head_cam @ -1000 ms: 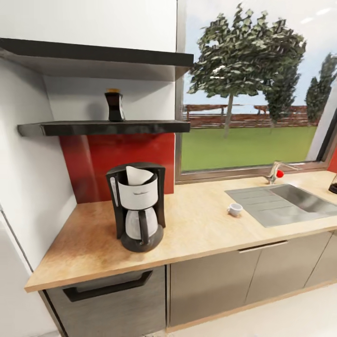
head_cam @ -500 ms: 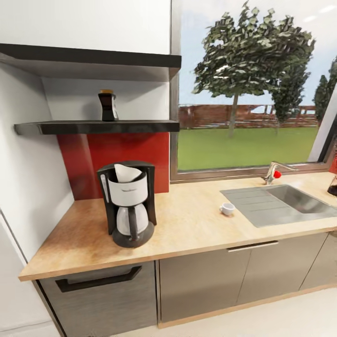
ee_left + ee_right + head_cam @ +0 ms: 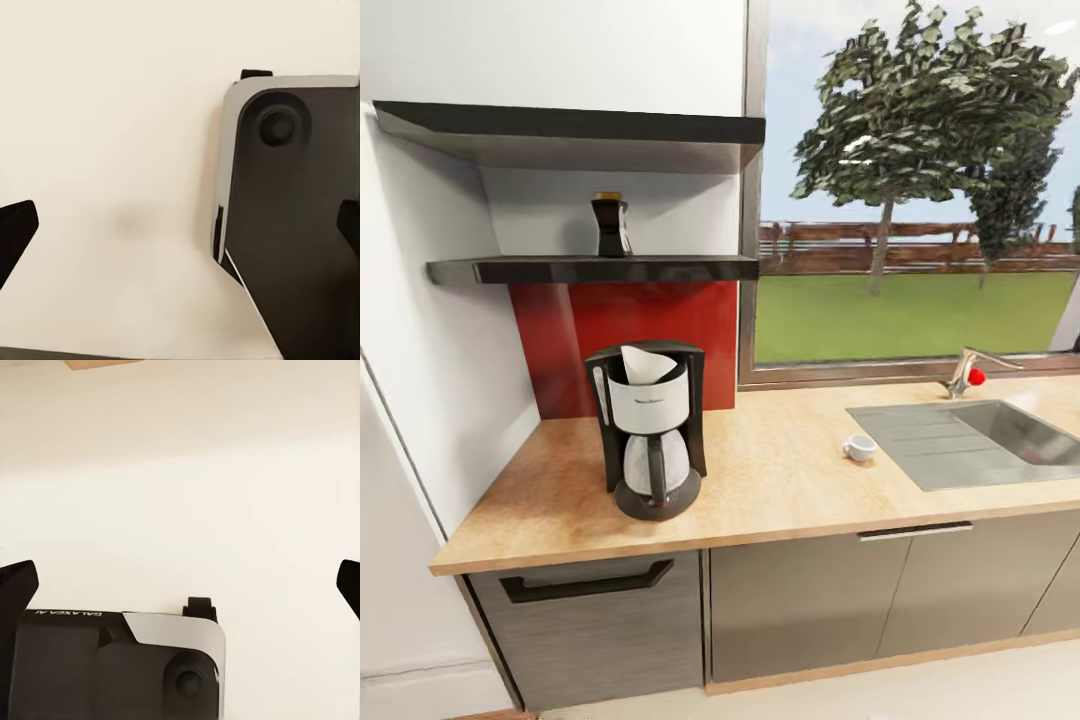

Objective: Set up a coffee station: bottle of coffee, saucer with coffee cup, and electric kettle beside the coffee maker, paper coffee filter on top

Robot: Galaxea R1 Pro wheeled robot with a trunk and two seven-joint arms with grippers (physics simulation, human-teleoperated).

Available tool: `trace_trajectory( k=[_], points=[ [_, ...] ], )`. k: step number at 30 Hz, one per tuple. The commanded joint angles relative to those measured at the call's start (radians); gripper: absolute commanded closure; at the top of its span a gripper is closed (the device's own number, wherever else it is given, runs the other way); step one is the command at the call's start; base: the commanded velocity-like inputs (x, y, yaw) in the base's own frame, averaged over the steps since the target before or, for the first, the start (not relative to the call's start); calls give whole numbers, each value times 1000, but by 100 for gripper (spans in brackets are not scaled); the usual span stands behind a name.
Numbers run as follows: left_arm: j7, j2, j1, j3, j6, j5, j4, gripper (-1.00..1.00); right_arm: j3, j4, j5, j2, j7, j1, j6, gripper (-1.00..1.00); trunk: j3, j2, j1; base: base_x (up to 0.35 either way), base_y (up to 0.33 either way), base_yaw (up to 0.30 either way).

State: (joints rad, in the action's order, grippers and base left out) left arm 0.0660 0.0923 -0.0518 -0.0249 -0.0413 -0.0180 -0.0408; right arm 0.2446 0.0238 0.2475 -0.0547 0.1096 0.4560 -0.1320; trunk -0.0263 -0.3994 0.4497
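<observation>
The black and silver coffee maker (image 3: 650, 432) stands on the tan kitchen countertop (image 3: 780, 490), near its left end. A white paper coffee filter (image 3: 644, 362) sits in its top. On the thin black kitchen shelf (image 3: 590, 269) above stands the dark bottle of coffee (image 3: 610, 226). The small white coffee cup (image 3: 859, 448) rests on the counter beside the sink. My left gripper (image 3: 180, 232) and right gripper (image 3: 180, 585) hang open over pale floor, fingertips wide apart and empty. The saucer and the electric kettle are out of view.
A steel sink (image 3: 980, 440) with a faucet (image 3: 968, 372) is set into the counter's right part. A thicker dark board (image 3: 570, 130) hangs above the shelf. A white wall (image 3: 430, 350) bounds the left end. Grey cabinet fronts (image 3: 800, 610) run below.
The head camera has shifted, so the whole scene sits a little further right and smaller than before. The things on the counter and shelf have not moved.
</observation>
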Motion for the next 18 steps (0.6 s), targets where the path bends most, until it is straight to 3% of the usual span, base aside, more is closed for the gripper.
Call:
trace_trajectory(
  k=[1,18],
  points=[
    [2,0,-1,-2,-4,-2,-4,-100,8,2,10,-1,2,0,-5,-100,1,-1,0,-1,-1,256],
    [-3,-3,-2,7,-4,8,-64,-100,8,2,11,-3,1,0,-5,-100,9,-1,0,0,0,261]
  ],
)
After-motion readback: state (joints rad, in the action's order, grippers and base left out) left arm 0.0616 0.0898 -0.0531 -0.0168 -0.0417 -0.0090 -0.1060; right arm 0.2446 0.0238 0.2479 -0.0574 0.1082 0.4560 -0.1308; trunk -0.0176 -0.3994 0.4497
